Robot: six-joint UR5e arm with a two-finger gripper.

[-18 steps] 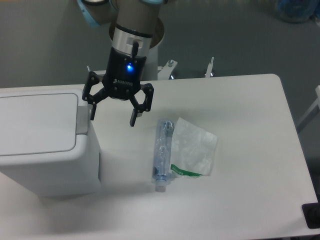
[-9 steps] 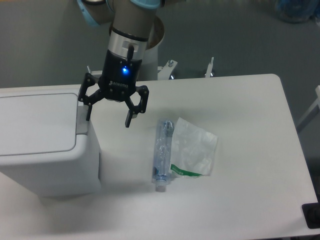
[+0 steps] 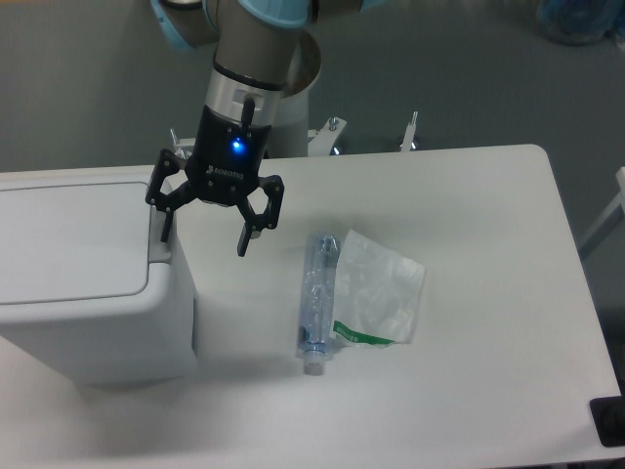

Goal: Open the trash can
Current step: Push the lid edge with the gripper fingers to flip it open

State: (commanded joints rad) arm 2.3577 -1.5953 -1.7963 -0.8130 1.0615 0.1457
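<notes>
The trash can (image 3: pixel 88 283) is a large boxy white bin at the left of the table, with its flat lid (image 3: pixel 68 239) shut and a grey latch strip (image 3: pixel 159 234) along its right edge. My gripper (image 3: pixel 202 238) is open and empty, pointing down. It hangs at the bin's right edge. Its left finger (image 3: pixel 161 223) is at the latch strip and its right finger (image 3: pixel 244 234) is over the table beside the bin.
A clear plastic bottle (image 3: pixel 316 298) lies on the white table (image 3: pixel 469 293) to the right of the gripper, next to a crumpled clear plastic bag (image 3: pixel 379 288). A black object (image 3: pixel 607 422) sits at the table's front right corner.
My gripper has moved left, toward the trash can's latch edge. It stays open. The lid, the bottle and the bag have not moved.
</notes>
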